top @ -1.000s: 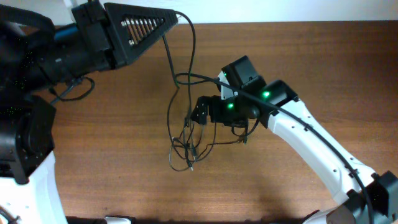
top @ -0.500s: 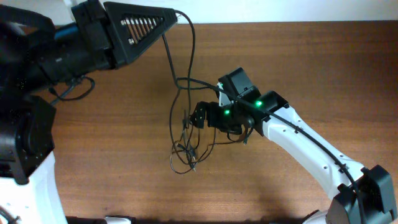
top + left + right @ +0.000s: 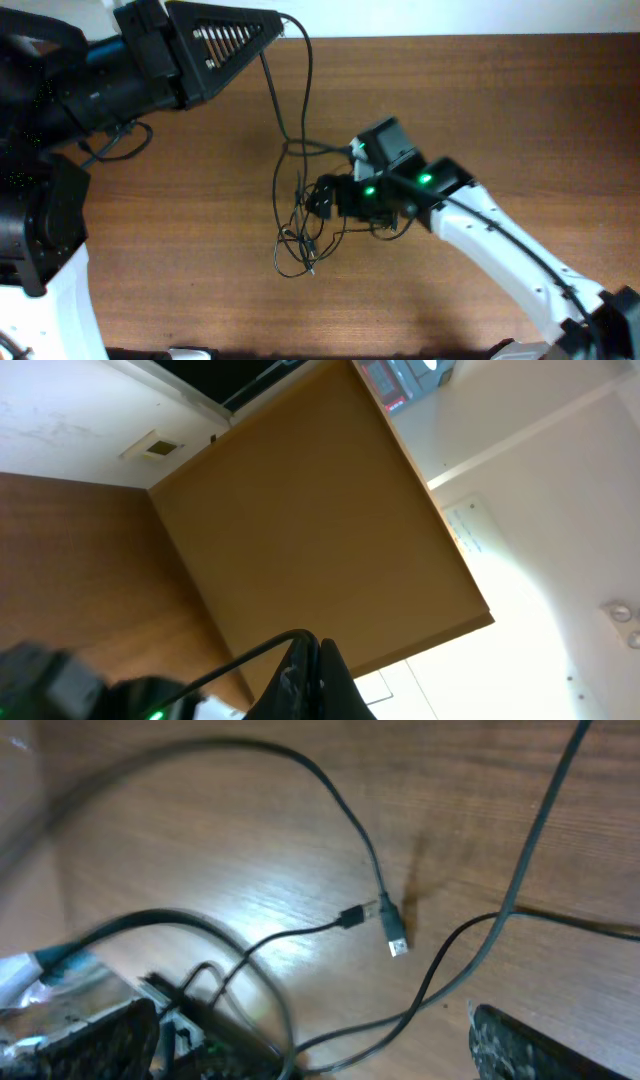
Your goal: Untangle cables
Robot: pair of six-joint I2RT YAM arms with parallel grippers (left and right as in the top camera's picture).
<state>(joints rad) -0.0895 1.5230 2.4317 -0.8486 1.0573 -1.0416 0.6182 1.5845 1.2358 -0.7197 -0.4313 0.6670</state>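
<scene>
The cables are thin black cords. One strand (image 3: pixel 308 75) runs from my left gripper (image 3: pixel 283 22) down to a loose tangle (image 3: pixel 296 243) on the wooden table (image 3: pixel 170 250). My left gripper (image 3: pixel 312 652) is raised at the table's back edge and shut on that strand. My right gripper (image 3: pixel 318 197) is low at the top of the tangle, open. In the right wrist view its fingers (image 3: pixel 320 1055) stand wide apart with strands (image 3: pixel 450 970) crossing between them. Two small plug ends (image 3: pixel 385 925), one metal-tipped, lie on the wood just beyond.
The left arm's thick black cable (image 3: pixel 115 148) loops at the left table edge. The right arm (image 3: pixel 500 240) stretches in from the lower right. A white wall runs along the table's back edge (image 3: pixel 450 20).
My right gripper has shifted slightly down and toward the tangle, and its arm has swung a little. The left gripper holds its strand in the same place.
</scene>
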